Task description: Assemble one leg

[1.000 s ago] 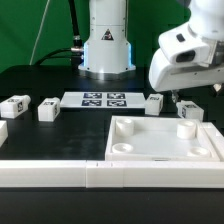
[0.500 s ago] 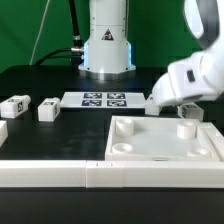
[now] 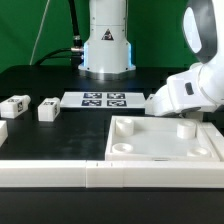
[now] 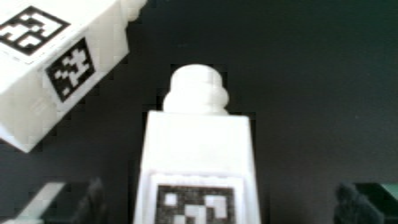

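I hold the gripper [image 4: 217, 198] spread wide astride the leg [image 4: 196, 150], not touching it, so closing would pinch its flat sides.

Wrist view: leg [image 4: 196, 150] blurred, tag cut by picture edge; second leg [image 4: 54, 60] cropped; end effector [image 4: 217, 200] fingers [image 4: 63, 200] dim, blurred, cropped.
Exterior view: end effector hidden behind arm [image 3: 190, 92], itself cropped at top, right. At exterior view's left edge, white piece [image 3: 2, 131] cut off. Tags on marker board [image 3: 104, 99] too small to read.
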You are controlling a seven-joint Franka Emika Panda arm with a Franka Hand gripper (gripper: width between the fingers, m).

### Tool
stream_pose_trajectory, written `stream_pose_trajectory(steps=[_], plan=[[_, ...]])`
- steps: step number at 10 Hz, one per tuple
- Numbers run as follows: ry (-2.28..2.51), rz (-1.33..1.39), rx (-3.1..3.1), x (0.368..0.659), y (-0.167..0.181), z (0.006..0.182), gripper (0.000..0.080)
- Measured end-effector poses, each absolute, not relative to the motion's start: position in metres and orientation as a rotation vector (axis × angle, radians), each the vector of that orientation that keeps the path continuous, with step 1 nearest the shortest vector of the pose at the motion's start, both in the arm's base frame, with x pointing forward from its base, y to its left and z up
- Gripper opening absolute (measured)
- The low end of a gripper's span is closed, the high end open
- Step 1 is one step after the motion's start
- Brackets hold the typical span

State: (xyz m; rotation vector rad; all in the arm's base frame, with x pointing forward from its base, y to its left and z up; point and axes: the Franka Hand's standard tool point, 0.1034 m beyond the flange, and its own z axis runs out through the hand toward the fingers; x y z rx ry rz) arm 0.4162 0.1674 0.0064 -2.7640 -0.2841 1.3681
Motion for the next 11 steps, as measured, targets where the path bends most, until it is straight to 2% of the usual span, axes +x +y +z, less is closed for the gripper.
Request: stream_pose_trajectory(steps=[3,4,5,6,7,10,11], plan=[[-0.284,1.367,-2.762,0.4162,0.1675,0.0062,0.0630],[-0.284,1.367,-2.762,0.4162,0.1675,0.0062,0.0456],[-0.284,1.368,-2.762,0.4161,0.1675,0.0062,0.0322],[-0.284,1.369,-2.761,0.4161,0.1674,0.0063,0.0322],[-0.284,1.369,-2.761,0.4161,0.1675,0.0062,0.0285],[-0.284,1.368,-2.762,0.4161,0.1675,0.0063,0.0285],[-0.284,1.384,-2.754,0.4156,0.1668,0.0114,0.0285]])
